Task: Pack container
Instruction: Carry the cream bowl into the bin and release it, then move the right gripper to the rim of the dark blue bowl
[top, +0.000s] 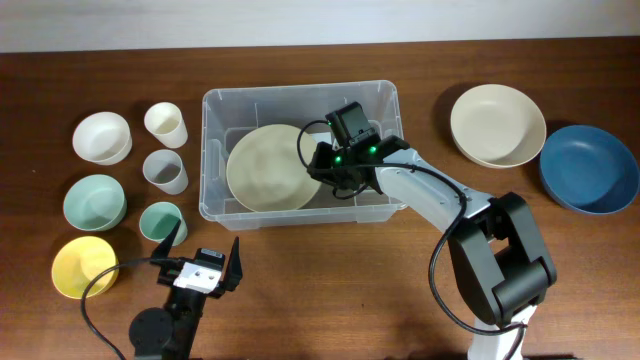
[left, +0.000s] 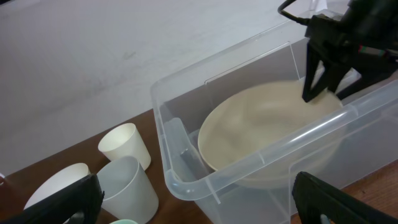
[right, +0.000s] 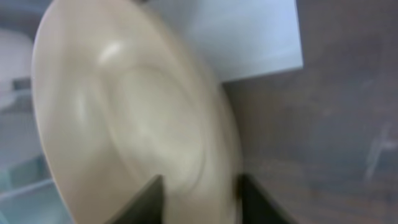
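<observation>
Inside clear plastic container (top: 215, 150), smooth cream bowl (top: 265, 170)

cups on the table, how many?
3, all left of the container: a cream cup farthest from the robot, a grey cup below it, and a teal cup nearest the left gripper. None appear hidden.

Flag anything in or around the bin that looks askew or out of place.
One thing: the beige bowl in the container sits tilted, not flat on the base. The right gripper has its jaws astride the bowl's rim. Nothing looks spilled or damaged; the other bowls and cups stand upright on the table.
</observation>
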